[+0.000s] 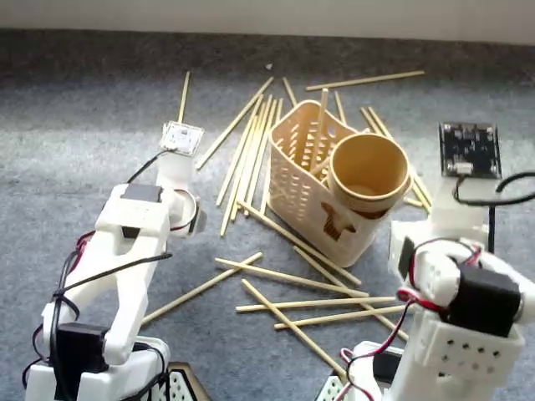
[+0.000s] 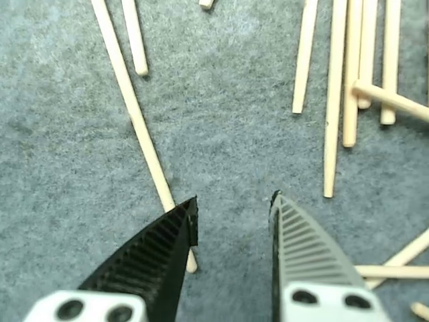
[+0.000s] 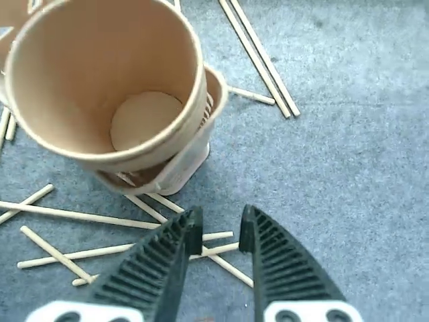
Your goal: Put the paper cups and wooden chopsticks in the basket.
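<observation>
A cream slotted basket (image 1: 305,180) stands mid-table with a tan paper cup (image 1: 368,175) leaning in its near end and one chopstick (image 1: 322,113) upright inside. Wooden chopsticks lie scattered around it, a bundle (image 1: 251,154) on its left and several (image 1: 292,278) in front. My left gripper (image 2: 234,201) is open just above the carpet, with a long chopstick (image 2: 137,121) running under its dark finger. My right gripper (image 3: 221,213) hangs slightly open and empty, a short way from the cup (image 3: 107,80) and the basket (image 3: 184,157).
Grey carpet covers the table. More chopsticks (image 1: 364,81) lie behind the basket, and a pair (image 3: 261,60) lies on its right. The left arm (image 1: 138,225) and right arm (image 1: 460,284) stand at the front corners. A bundle of chopsticks (image 2: 348,74) lies beyond the left gripper.
</observation>
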Available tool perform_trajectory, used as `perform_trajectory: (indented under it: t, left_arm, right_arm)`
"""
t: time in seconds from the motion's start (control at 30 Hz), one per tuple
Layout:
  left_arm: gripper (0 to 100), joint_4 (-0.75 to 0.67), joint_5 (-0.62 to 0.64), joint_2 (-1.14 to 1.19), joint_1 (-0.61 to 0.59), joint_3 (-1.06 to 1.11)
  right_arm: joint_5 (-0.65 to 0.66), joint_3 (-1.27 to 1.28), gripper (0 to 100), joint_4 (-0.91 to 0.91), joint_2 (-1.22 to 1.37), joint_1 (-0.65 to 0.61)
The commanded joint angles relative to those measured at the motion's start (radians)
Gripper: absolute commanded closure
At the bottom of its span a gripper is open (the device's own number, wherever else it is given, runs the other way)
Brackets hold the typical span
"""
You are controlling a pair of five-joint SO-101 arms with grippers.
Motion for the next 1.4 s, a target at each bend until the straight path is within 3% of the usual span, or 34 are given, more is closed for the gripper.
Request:
perform_trajectory:
  t: [0.0, 0.17, 0.33, 0.6, 0.8, 1.03, 1.17, 1.37]
  left_arm:
    - [80, 0.098, -0.008, -0.031, 0.053, -0.113]
    - [80, 0.356, -0.018, -0.024, 0.084, -0.450]
    - [80, 0.540, -0.040, -0.022, 0.088, -0.817]
    - [79, 0.574, -0.038, 0.142, 0.088, -1.003]
    - [66, 0.663, -0.035, 0.392, 0.091, -1.307]
    - [68, 0.833, -0.037, 0.674, 0.165, -1.853]
    - [72, 0.842, -0.018, 0.806, 0.185, -1.994]
    - [73, 0.855, -0.006, 0.757, 0.219, -2.048]
  right_arm:
    - [0.063, 0.251, 88.6, -0.096, -0.225, 0.027]
    - [0.066, 0.522, 88.6, -0.148, -0.403, 0.027]
    - [0.068, 0.542, 88.6, -0.153, -0.414, 0.027]
    - [0.066, 0.547, 88.6, -0.151, -0.417, 0.027]
    - [0.066, 0.550, 88.6, -0.151, -0.420, 0.027]
    - [0.066, 0.550, 88.6, -0.153, -0.420, 0.027]
    - [0.066, 0.550, 88.6, -0.153, -0.420, 0.027]
    - [0.066, 0.550, 88.6, -0.156, -0.420, 0.027]
